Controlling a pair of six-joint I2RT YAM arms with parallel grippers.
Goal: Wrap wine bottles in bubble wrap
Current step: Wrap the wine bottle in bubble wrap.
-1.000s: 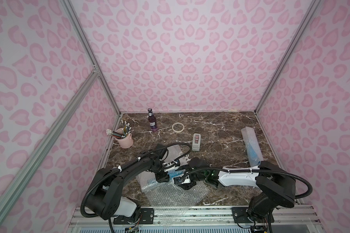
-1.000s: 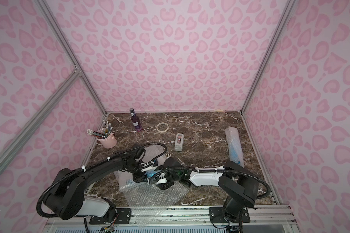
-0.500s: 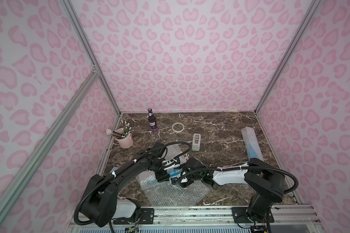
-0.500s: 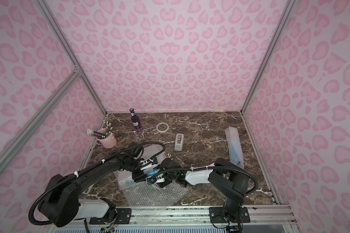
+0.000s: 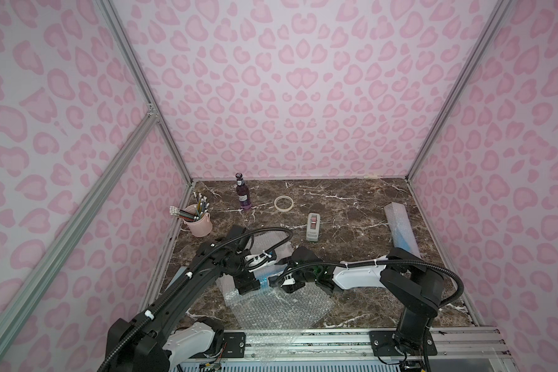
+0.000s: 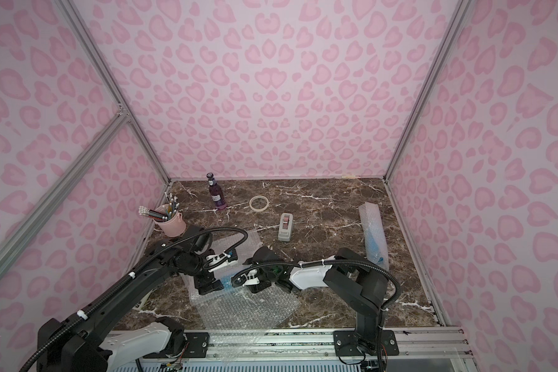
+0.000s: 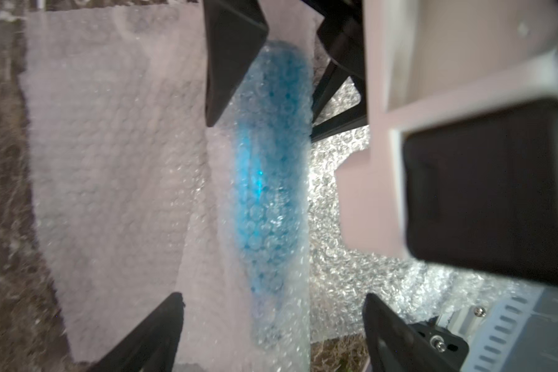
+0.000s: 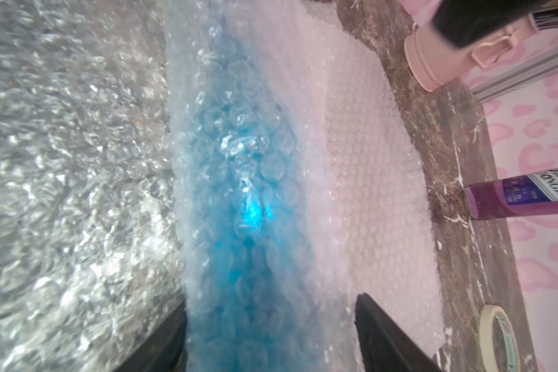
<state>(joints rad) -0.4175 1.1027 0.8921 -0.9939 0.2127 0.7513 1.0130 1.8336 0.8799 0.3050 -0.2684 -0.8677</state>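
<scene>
Blue wine bottle (image 7: pixel 268 180) in bubble wrap (image 7: pixel 110 145) at 6 o'clock — left gripper (image 7: pixel 273 298) and right gripper (image 8: pixel 270 299) both wide around it.

We're looking into a staged robot test booth. Pink spotted walls (image 5: pixel 287 96) on aluminium framing (image 5: pixel 151 111) box in a marble-look counter (image 5: pixel 351 206).

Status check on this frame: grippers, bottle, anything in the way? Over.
Left gripper open, right gripper open, both straddling. Blue bottle lying partly rolled in bubble wrap, unheld. Grippers nose to nose over it; crowding risk.
</scene>
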